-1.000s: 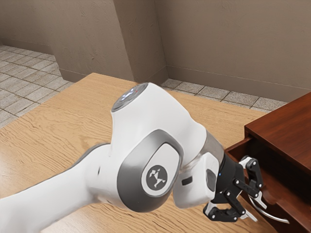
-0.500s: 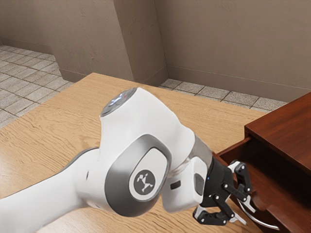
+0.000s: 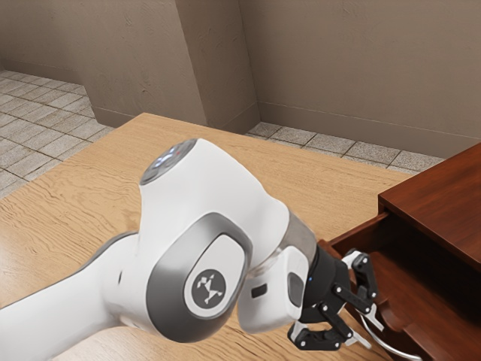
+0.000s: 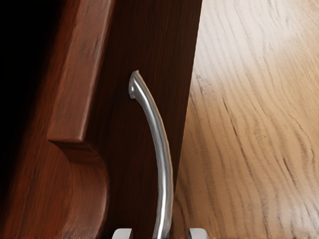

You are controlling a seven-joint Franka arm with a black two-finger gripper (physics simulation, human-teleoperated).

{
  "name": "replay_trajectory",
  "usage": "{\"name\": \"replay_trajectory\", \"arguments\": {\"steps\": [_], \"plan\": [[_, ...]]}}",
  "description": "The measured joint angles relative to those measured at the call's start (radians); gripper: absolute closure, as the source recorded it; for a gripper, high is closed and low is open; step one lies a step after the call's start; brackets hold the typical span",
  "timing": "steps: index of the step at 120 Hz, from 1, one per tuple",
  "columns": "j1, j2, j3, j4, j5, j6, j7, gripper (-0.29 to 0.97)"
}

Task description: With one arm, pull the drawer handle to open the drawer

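A dark red wooden cabinet [image 3: 443, 195] stands at the exterior view's right, its drawer [image 3: 402, 289] partly slid out toward the arm. A curved silver handle [image 3: 387, 344] sits on the drawer front. My black gripper [image 3: 362, 322] is at that handle with one finger on each side, open around it. In the wrist view the handle [image 4: 162, 149] arcs over the drawer front [image 4: 134, 74] and runs down between two pale fingertips [image 4: 122, 233] at the picture's edge.
The cabinet rests on a light wooden table [image 3: 113, 180], whose grain also shows beside the drawer front [image 4: 249, 124]. My bulky white arm [image 3: 218, 248] lies across the table's near half. Tiled floor and brown walls lie behind.
My hand has drawn back toward the exterior view's left, and the drawer has slid further out of the cabinet with it. The fingers' place around the handle looks the same.
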Motion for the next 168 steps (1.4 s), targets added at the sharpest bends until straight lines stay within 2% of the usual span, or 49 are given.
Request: {"name": "replay_trajectory", "arguments": {"steps": [66,107,138,156,164,168], "plan": [[-0.034,-0.038,0.031,-0.026,0.000,-0.003,-0.001,0.62],[-0.102,-0.078,0.101,-0.064,0.002,-0.005,-0.004,0.63],[-0.144,-0.101,0.113,-0.076,0.003,-0.006,-0.009,0.61],[-0.194,-0.120,0.167,-0.090,0.004,-0.010,-0.012,0.61],[-0.249,-0.137,0.236,-0.091,0.018,-0.021,-0.014,0.60],[-0.284,-0.158,0.297,-0.081,0.060,-0.043,-0.020,0.55]]}}
